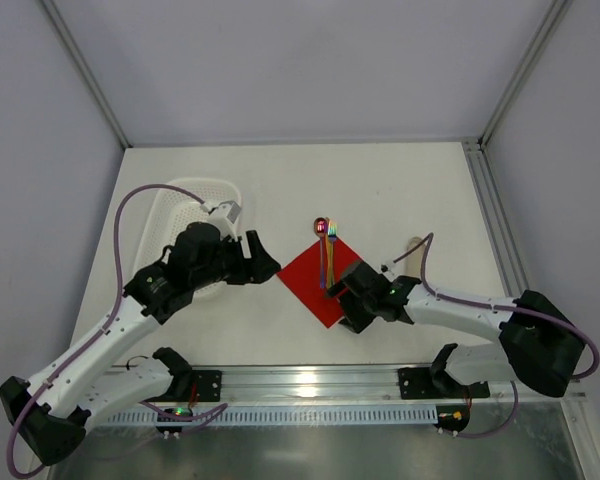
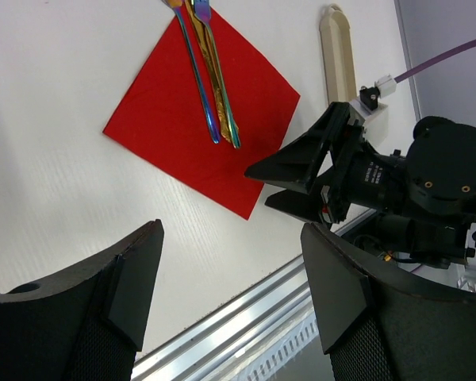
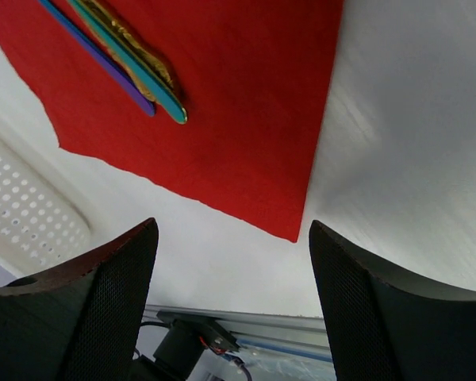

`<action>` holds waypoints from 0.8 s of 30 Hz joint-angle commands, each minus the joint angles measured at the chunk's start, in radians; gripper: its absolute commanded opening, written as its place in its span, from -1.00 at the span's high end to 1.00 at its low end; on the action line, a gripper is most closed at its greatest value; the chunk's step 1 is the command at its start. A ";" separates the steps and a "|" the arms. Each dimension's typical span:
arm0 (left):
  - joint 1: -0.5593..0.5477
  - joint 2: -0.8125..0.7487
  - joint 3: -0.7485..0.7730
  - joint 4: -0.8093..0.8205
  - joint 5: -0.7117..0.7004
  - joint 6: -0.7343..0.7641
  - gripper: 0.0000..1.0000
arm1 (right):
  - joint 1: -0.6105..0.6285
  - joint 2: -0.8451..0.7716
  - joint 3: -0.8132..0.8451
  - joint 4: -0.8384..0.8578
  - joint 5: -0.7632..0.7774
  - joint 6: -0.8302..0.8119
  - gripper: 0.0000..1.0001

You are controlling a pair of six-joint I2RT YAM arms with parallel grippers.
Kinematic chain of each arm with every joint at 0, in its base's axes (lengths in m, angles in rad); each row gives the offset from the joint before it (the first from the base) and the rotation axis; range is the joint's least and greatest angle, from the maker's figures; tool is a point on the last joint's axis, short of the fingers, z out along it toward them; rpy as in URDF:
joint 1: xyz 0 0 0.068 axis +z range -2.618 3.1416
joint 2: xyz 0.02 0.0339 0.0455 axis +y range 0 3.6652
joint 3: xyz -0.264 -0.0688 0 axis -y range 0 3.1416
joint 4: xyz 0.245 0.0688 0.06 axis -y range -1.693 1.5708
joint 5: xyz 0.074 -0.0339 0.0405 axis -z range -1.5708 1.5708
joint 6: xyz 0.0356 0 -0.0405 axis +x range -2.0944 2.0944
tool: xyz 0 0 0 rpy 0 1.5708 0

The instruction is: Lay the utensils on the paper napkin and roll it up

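Three utensils (image 2: 216,75), one napkin (image 2: 170,139), one basket (image 1: 176,206), one tray (image 2: 339,59).

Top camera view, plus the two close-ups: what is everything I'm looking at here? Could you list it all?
paper napkin: one, red, mid-table, flat, set like a diamond
spoon: one, rainbow metal, on the napkin
fork: one, rainbow metal, on the napkin beside the spoon
other utensil: one, gold, between the spoon and the fork
basket: one, white perforated, far left, partly under the left arm
tray: one, beige oblong, right of the napkin
table: one, white
rail: one, silver, near edge
left gripper: one, black, open and empty, left of the napkin
right gripper: one, black, open and empty, at the napkin's near corner
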 commanded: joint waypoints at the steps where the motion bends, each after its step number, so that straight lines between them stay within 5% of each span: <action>1: -0.001 -0.007 -0.006 -0.002 -0.010 0.021 -0.49 | 0.035 0.047 0.033 0.041 0.071 0.091 -0.55; 24: -0.001 -0.043 -0.079 -0.014 0.006 0.018 -0.47 | 0.085 0.142 0.103 0.073 0.287 0.134 -0.55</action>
